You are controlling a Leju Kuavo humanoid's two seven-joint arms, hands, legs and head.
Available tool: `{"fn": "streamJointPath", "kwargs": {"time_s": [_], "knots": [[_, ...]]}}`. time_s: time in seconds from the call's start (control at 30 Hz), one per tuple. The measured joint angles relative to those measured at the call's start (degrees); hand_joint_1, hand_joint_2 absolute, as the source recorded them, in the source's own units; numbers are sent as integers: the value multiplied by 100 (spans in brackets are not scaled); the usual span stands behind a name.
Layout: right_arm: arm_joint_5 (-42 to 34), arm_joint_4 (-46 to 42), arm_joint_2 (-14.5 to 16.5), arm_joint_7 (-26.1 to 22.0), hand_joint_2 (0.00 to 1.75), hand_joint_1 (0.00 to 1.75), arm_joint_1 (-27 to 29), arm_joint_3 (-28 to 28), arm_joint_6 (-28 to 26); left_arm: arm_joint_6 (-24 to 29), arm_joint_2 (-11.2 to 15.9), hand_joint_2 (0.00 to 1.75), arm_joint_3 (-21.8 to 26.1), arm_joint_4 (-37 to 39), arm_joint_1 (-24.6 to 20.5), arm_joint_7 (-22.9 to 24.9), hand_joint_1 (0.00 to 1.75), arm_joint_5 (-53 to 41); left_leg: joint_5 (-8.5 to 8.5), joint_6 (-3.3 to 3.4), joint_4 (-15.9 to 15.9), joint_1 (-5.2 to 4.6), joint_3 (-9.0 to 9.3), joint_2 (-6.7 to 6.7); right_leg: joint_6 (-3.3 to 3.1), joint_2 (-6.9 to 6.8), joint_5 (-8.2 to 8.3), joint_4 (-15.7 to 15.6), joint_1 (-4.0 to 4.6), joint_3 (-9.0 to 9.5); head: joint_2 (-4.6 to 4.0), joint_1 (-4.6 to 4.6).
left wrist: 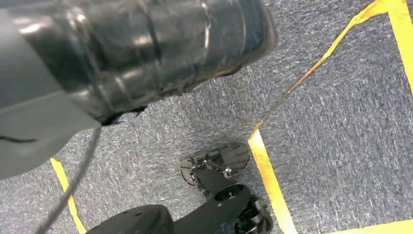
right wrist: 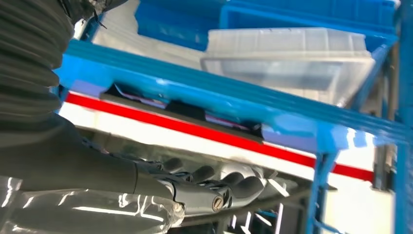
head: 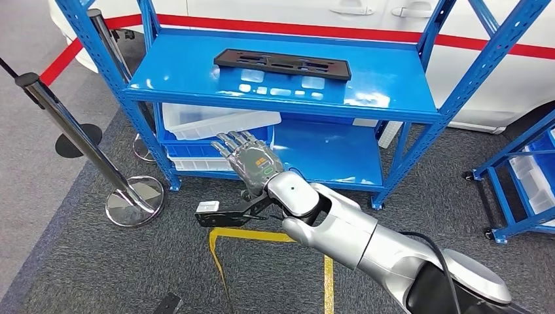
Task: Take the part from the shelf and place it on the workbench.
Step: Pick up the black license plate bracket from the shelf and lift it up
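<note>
Right hand: raised in front of the blue shelf, below its top deck and level with the lower deck; fingers stretched out side by side, holding nothing; well apart from the part
Right hand, wrist view: fingers extended toward the shelf edge, nothing between them
Left hand: holding nothing, cannot tell whether open or closed; left wrist view looks down at grey carpet with yellow tape
Part: flat black plate with cut-outs, lying on the top deck of the blue shelf, toward its back, untouched
Part, right wrist view: dark strip just beyond the blue front edge of the deck
Done so far: reach toward the shelf begun, judging by the raised arm; no grasp, no lift
Left to do: bring the hand up to the top deck, grip the part, carry it off, set it on the workbench; almost the whole task, by this reading
Workbench: no judgement possible on where it stands
Count, parts: one on the top deck
Count, clear bins: at least two, stacked on the lower deck under the part's left end
Count, stanchion posts: two chrome ones, left of the shelf
Count, blue racks: two, the second right of the shelf
Behind the shelf: white car body with a red barrier belt in front of it
</note>
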Motion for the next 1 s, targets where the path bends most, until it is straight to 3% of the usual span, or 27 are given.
{"fn": "streamJointPath", "kwargs": {"time_s": [0.07, 0.1, 0.2, 0.3, 0.33, 0.4, 0.47, 0.5, 0.53, 0.6, 0.67, 0.73, 0.8, 0.83, 0.93, 0.97, 1.0], "knots": [[-14, 22, 1, 5, 175, 0, -6, -38, -17, -3, -11, 0, -1, 1, 2, -1, 0, 3, -52, -21, 18, -11, 46, -22, -64, 9, 420, -775, 25, 343, 0, 1], [-17, 29, 2, 6, 175, 0, -13, -50, -27, -5, -18, 0, -2, 1, 0, -1, 0, 3, -73, -36, 27, -17, 58, -30, -90, 14, 522, -1094, 39, 497, 0, 0], [-21, 47, 8, 7, 175, 0, -21, -63, -45, -12, -26, 0, -3, 1, -3, -2, 0, 3, -92, -82, 20, -18, 54, -35, -119, 21, 492, -1351, 67, 626, 0, 2], [-21, 66, 17, 31, 175, 0, -23, -71, -57, -16, -25, 0, -4, 2, 1, -2, 0, 3, -184, -161, 127, -18, 28, -19, -158, 21, 487, -1436, 26, 703, 0, -3], [-21, 71, 24, 53, 175, 0, -29, -75, -64, -16, -26, 0, -5, 2, 0, -2, 0, 3, -290, -187, 348, -15, -73, -10, -177, 17, 480, -1468, 6, 745, 0, -8], [-22, 87, 40, 109, 175, 0, -30, -84, -74, -18, -29, 0, -7, 3, 3, -4, 0, 6, -552, -225, 1059, 7, -462, 4, -210, 8, 441, -1480, 0, 800, 0, -12], [-29, 113, 48, 151, 175, 0, -13, -89, -72, -23, -31, 0, -9, 3, 20, -7, 0, 11, -607, -255, 1550, 27, -805, 12, -212, 8, 390, -1473, 2, 847, 0, -12], [-33, 128, 48, 165, 175, 0, -7, -90, -69, -27, -31, 0, -10, 3, 31, -9, 0, 14, -482, -268, 1512, 36, -839, 15, -204, 12, 358, -1467, 0, 882, 0, -12], [-36, 144, 49, 174, 175, 0, -4, -90, -65, -31, -31, 0, -11, 3, 40, -10, 0, 16, -261, -275, 1244, 45, -753, 20, -191, 17, 318, -1457, -4, 926, 0, -12], [-39, 174, 50, 179, 175, 0, -10, -90, -56, -37, -31, 0, -14, 3, 44, -13, 0, 17, 114, -272, 489, 47, -432, 38, -135, 24, 225, -1425, -2, 1000, 0, -17], [-40, 200, 54, 182, 175, 0, -18, -90, -44, -43, -33, 0, -25, 3, 28, -20, 0, 16, 167, -218, 92, 29, -243, 41, -71, 25, 168, -1404, 16, 1028, 0, -21], [-40, 217, 57, 189, 175, 0, -21, -91, -33, -49, -37, 0, -33, 3, 33, -27, 0, 16, 108, -138, 43, 25, -192, 25, -25, 24, 144, -1389, 26, 1038, 1, -13], [-39, 226, 57, 205, 175, 0, -29, -97, -19, -51, -43, 0, -35, 3, 56, -31, 0, 17, 72, -65, 7, 31, -108, 20, 16, 23, 50, -1183, 13, 967, 1, 3], [-39, 229, 57, 218, 175, 0, -36, -100, -7, -51, -46, 0, -35, 3, 56, -33, 0, 17, 50, -30, -5, 33, -62, 19, 37, 23, -55, -917, 5, 830, 1, 8], [-38, 250, 55, 260, 175, 0, -20, -105, 48, -51, -46, 0, -37, 4, 47, -37, 0, 16, -49, 24, -7, 18, 44, 16, 74, 23, -356, 149, -7, 141, 0, 18], [-38, 261, 54, 268, 175, 0, -3, -105, 60, -51, -46, 0, -37, 4, 51, -37, 0, 16, -92, 26, -6, 13, 97, 10, 70, 23, -300, 267, -8, -5, 0, 19], [-38, 271, 53, 273, 175, 0, 8, -105, 63, -51, -46, 0, -37, 5, 57, -37, 0, 16, -142, 24, -6, 9, 166, 3, 58, 23, -116, 148, -8, -35, 0, 19]]}}
